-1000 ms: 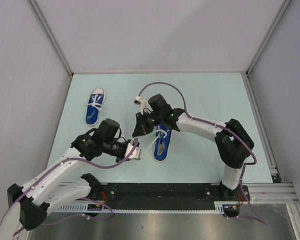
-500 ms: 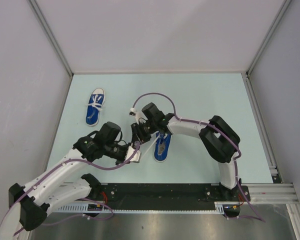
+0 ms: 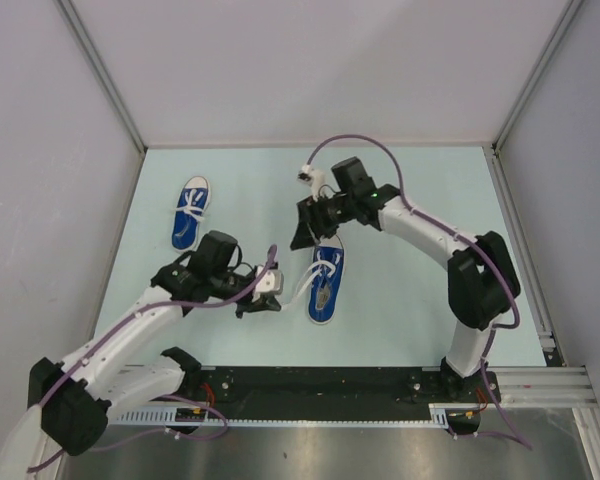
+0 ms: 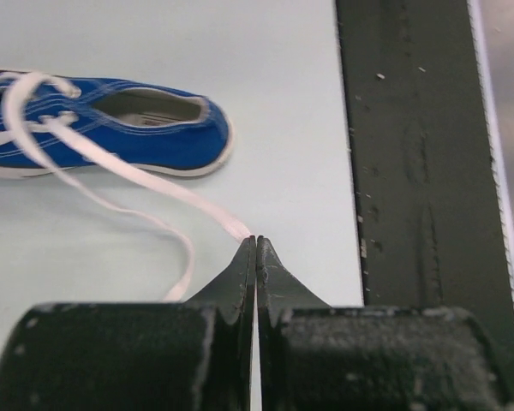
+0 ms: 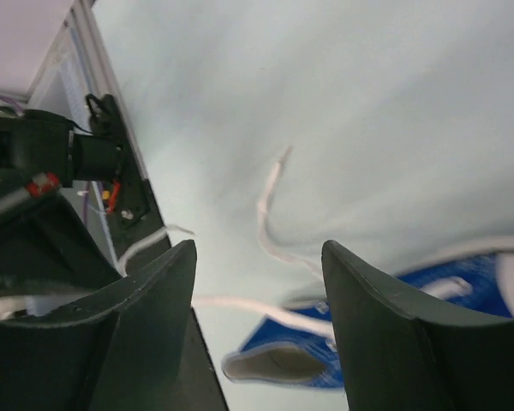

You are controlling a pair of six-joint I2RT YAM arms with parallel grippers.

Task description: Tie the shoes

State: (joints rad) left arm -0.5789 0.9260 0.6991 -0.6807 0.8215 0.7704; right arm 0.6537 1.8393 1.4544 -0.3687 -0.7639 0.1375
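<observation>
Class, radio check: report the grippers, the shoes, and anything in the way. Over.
Left gripper shut on lace of near shoe. Right gripper open, empty, beside that shoe. Second shoe apart, far left. Nothing blocking.

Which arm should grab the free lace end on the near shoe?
Right. The right gripper hangs open over the shoe, with the free lace end lying on the table in its view. The left gripper is shut on the other lace, so it is busy.
</observation>
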